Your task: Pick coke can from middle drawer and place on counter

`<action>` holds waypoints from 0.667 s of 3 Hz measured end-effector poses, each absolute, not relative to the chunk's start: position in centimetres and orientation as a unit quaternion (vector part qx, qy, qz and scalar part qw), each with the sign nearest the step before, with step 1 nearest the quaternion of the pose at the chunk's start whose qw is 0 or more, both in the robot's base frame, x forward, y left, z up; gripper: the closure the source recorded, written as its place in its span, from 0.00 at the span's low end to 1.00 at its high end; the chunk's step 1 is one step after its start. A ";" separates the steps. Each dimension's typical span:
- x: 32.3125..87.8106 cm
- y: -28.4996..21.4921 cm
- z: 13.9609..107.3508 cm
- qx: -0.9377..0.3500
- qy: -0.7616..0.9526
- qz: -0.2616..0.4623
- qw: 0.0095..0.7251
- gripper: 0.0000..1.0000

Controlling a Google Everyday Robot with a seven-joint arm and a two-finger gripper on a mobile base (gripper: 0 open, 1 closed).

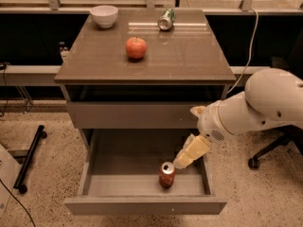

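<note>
The coke can point(166, 174) stands upright on the floor of the open middle drawer point(123, 186), near its front right. My gripper point(183, 161) hangs over the drawer's right side, pointing down and left, its tip just above and right of the can's silver top. It holds nothing that I can see. The white arm comes in from the right. The glossy dark brown counter point(189, 60) tops the cabinet above.
On the counter are a red apple point(136, 47), a white bowl point(104, 15) at the back left and a green-and-silver can point(165, 19) lying on its side at the back. A shut drawer front point(132, 115) sits above the open one. An office chair base point(265, 155) stands at the right.
</note>
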State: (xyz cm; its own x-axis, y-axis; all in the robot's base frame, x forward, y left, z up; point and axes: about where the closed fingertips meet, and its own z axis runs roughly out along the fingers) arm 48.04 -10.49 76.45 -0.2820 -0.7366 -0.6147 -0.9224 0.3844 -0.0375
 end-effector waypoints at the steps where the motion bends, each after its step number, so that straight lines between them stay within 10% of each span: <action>1: 48.7 -9.7 73.9 -0.510 0.786 0.182 0.300 0.00; 2: 49.3 -9.2 71.1 -0.493 0.786 0.196 0.317 0.00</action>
State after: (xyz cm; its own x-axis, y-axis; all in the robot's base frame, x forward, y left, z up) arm 49.29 -9.16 71.08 -0.3129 -0.6518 -0.6908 -0.8995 0.4369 -0.0048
